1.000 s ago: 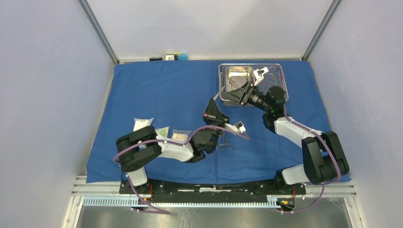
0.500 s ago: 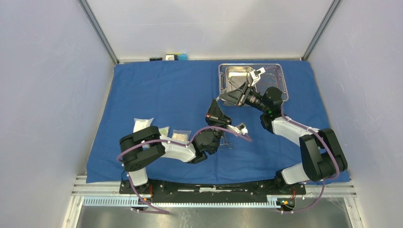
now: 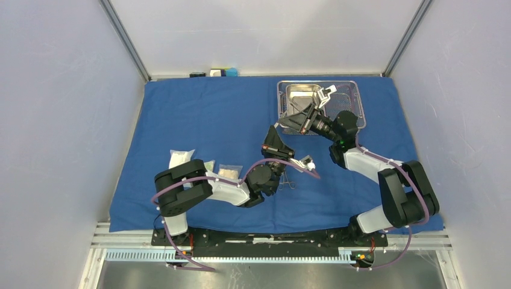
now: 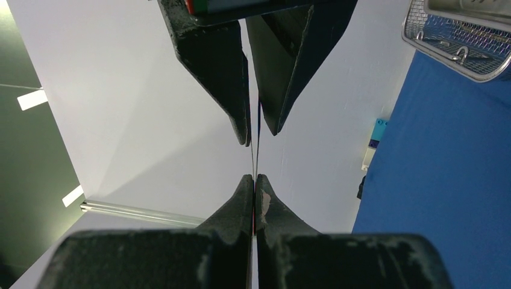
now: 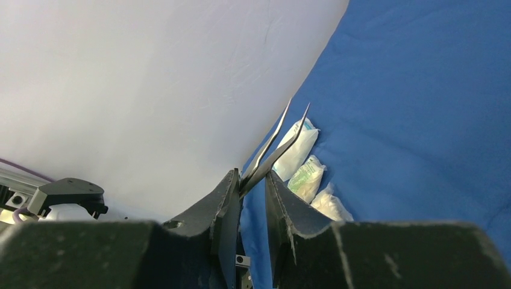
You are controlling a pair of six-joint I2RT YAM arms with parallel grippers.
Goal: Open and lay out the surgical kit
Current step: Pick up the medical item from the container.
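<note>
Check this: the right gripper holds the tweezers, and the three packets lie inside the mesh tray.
Both parts are wrong. The left gripper holds the tweezers, and the three packets lie on the blue cloth near the left arm, outside the mesh tray, as the top external view shows.

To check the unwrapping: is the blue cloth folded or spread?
Spread: the cloth lies flat and wide, with the tray and packets on it.

It looks like a robot lab cell. White walls (image 3: 60,120) on aluminium posts (image 3: 125,39) close it in. The left arm (image 3: 226,191) and right arm (image 3: 367,162) are bolted to a rail (image 3: 265,236).
</note>
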